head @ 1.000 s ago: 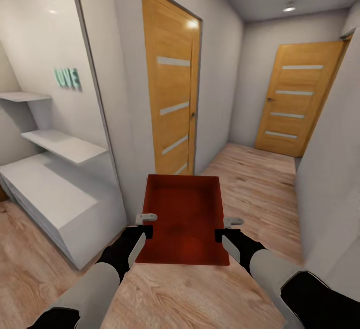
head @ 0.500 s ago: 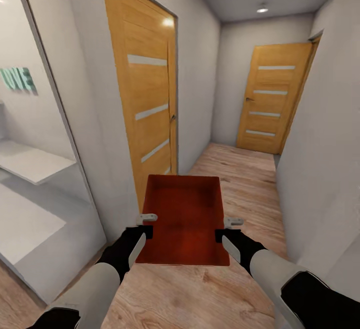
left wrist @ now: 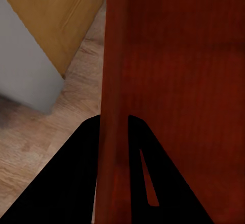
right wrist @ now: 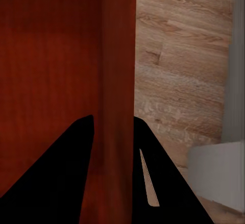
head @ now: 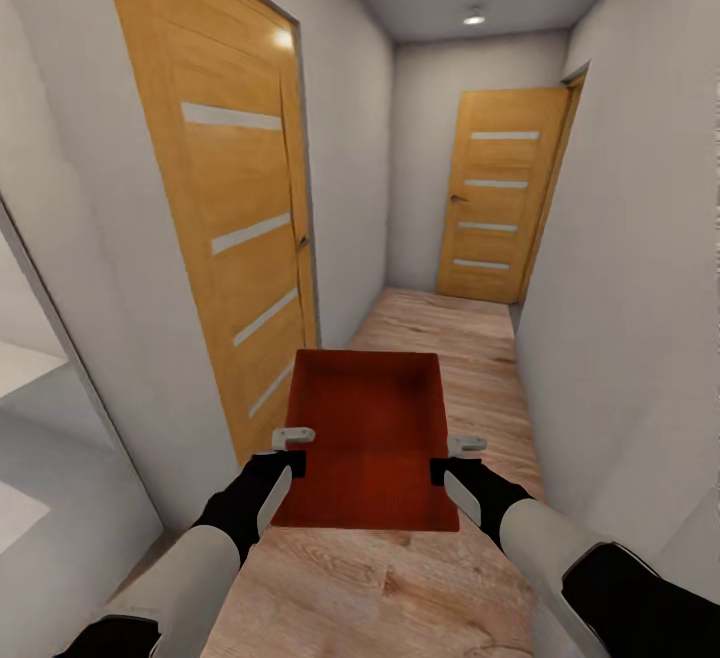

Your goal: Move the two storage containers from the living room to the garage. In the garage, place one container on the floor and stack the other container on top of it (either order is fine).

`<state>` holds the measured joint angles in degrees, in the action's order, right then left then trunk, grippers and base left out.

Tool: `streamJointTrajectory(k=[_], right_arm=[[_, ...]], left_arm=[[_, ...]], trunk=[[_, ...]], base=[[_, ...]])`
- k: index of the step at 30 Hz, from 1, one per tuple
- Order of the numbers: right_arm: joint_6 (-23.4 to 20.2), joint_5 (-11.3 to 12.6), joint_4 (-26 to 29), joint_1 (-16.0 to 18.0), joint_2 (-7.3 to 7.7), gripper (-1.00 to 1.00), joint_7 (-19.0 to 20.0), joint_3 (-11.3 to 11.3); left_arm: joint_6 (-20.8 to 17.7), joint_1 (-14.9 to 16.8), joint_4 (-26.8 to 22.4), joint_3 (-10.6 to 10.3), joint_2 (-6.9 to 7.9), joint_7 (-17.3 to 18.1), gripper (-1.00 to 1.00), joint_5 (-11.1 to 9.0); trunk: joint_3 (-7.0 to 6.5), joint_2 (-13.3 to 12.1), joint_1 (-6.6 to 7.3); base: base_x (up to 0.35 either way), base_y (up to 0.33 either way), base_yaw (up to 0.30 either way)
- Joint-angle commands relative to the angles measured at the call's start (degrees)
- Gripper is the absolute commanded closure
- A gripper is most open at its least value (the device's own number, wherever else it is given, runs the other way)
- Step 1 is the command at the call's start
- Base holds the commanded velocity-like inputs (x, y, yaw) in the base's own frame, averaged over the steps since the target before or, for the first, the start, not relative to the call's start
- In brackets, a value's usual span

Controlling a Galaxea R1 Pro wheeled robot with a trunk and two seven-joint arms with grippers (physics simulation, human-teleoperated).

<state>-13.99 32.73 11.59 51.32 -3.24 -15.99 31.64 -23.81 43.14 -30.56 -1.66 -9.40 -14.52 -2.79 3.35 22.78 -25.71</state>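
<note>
Storage container (head: pixel 368 438) held level in front of robot over wood floor (head: pixel 400 578) in hallway, open side up, long axis pointing fwd down corridor twd far door (head: pixel 495 208). Left gripper (head: pixel 290 446) clamped on its left wall, right gripper (head: pixel 458 455) clamped on right wall.

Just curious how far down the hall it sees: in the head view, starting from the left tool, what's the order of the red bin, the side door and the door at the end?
1. Storage container, gripped in the left tool.
2. Side door, on the left wall.
3. End door, farthest.
</note>
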Motion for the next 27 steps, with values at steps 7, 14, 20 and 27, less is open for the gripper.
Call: streamJointTrajectory(k=[7, 14, 20, 27], right_arm=[[-0.33, -1.0, 0.27, 0.14, 0.51, 1.0, -0.17, -0.44], [-0.33, -1.0, 0.27, 0.13, 0.51, 1.0, -0.18, -0.44], [-0.33, -1.0, 0.27, 0.1, 0.51, 1.0, -0.18, -0.44], [-0.33, -1.0, 0.27, 0.13, 0.51, 1.0, -0.17, -0.44]], left_arm=[[-2.29, 0.01, 1.64, -0.8, 0.09, -0.51, 1.0, -1.87], [-2.29, 0.0, 1.64, -0.8, 0.09, -0.51, 1.0, -1.87], [-2.29, 0.01, 1.64, -0.8, 0.09, -0.51, 1.0, -1.87], [-2.29, 0.0, 1.64, -0.8, 0.09, -0.51, 1.0, -1.87]], trunk=[[0.12, 0.13, -0.07], [0.12, 0.13, -0.07], [0.12, 0.13, -0.07], [0.12, 0.13, -0.07]], base=[[0.324, 0.0, -0.242], [0.324, 0.0, -0.207], [0.324, 0.0, -0.022], [0.324, 0.0, -0.001]])
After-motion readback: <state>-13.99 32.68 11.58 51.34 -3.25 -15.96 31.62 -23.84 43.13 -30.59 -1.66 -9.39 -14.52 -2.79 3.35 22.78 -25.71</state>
